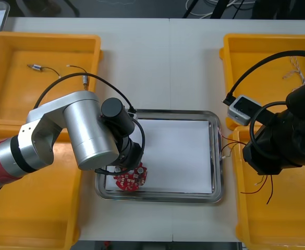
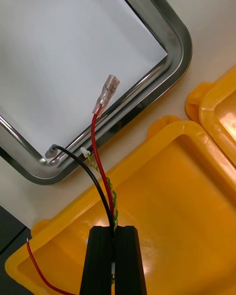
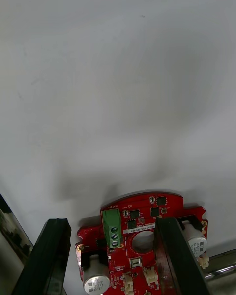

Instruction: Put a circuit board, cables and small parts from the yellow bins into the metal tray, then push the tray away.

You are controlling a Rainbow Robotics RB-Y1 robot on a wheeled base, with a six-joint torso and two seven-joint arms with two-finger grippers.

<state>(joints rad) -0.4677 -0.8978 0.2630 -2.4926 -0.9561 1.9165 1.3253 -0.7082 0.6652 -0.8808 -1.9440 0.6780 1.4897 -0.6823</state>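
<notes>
A round red circuit board [image 1: 130, 177] lies flat on the white floor of the metal tray [image 1: 168, 112], in its near left corner. My left gripper [image 3: 110, 260] hangs just above it, open, its fingers [image 3: 46, 255] standing apart over the board [image 3: 142, 226]. My right gripper [image 2: 113, 248] is shut on a bundle of cables above the near right yellow bin [image 2: 162, 187]. A red cable with a clear end sleeve [image 2: 109, 91] and a black cable [image 2: 83, 164] reach out over the tray's rim [image 2: 177, 34]. From the front, loose cable ends [image 1: 224, 148] show at the tray's right edge.
The far left bin [image 1: 43, 39] holds small metal parts with leads [image 1: 37, 66]. A pale cable [image 1: 293, 70] lies in the far right bin [image 1: 267, 39]. The near left bin [image 1: 37, 229] sits under my left arm. Most of the tray's white floor [image 3: 118, 78] is bare.
</notes>
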